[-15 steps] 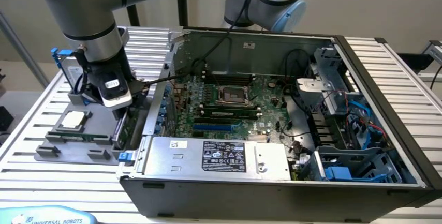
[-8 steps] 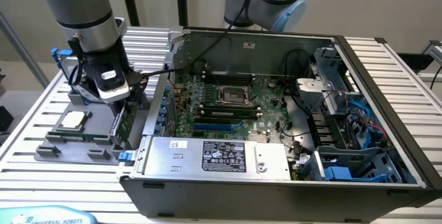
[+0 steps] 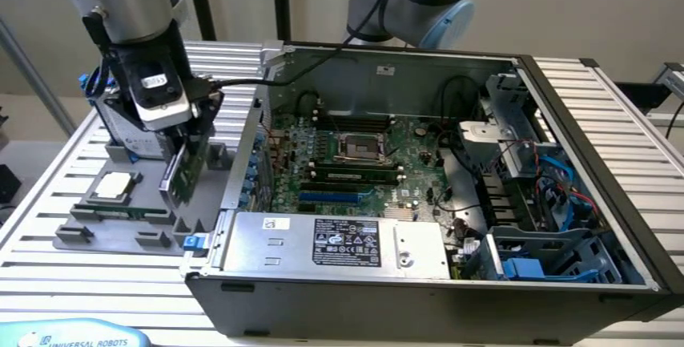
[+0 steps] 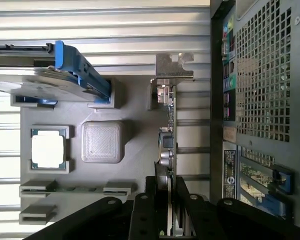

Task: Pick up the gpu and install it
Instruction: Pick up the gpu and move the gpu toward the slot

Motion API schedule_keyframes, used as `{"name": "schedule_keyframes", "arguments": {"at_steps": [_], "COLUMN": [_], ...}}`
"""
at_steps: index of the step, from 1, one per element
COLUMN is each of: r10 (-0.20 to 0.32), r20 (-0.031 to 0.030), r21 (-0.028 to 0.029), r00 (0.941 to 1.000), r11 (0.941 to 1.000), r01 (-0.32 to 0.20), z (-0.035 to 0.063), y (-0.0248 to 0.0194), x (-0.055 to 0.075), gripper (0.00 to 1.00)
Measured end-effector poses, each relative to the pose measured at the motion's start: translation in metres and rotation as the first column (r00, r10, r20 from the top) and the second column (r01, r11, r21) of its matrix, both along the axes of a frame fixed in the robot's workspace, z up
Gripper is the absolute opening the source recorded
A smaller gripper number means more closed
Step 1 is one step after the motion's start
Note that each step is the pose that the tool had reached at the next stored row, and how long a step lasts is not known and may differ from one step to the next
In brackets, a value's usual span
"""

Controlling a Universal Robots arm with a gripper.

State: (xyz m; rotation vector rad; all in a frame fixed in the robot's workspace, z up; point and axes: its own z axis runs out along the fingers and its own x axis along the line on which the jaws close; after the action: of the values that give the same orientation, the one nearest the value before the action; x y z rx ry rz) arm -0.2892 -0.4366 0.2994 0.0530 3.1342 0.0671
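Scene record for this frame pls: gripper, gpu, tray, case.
gripper: closed on the gpu, a finger on each face
gpu: upright on edge at the tray, outside the case
tray: grey, on the exterior view's left of the case; also carries a processor and a hard drive with blue brackets
case: open, motherboard exposed
task state: gpu gripped, not yet installed

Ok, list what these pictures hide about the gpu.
Wrist view: the gpu stands edge-on, so neither face shows; the gripper hides part of it.
Exterior view: the gripper covers its top edge.
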Motion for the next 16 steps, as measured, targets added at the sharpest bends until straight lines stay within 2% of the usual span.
{"name": "schedule_keyframes", "arguments": {"at_steps": [12, 16], "r10": [0.000, 0.000], "r20": [-0.0001, -0.0001], "r21": [-0.0001, 0.0000], "r00": [1.0000, 1.0000], "r11": [1.0000, 1.0000], "r01": [0.000, 0.000], "z": [0.0547, 0.0726], "y": [0.0000, 0.0000], "x": [0.004, 0.010], "gripper": [0.26, 0.26]}}
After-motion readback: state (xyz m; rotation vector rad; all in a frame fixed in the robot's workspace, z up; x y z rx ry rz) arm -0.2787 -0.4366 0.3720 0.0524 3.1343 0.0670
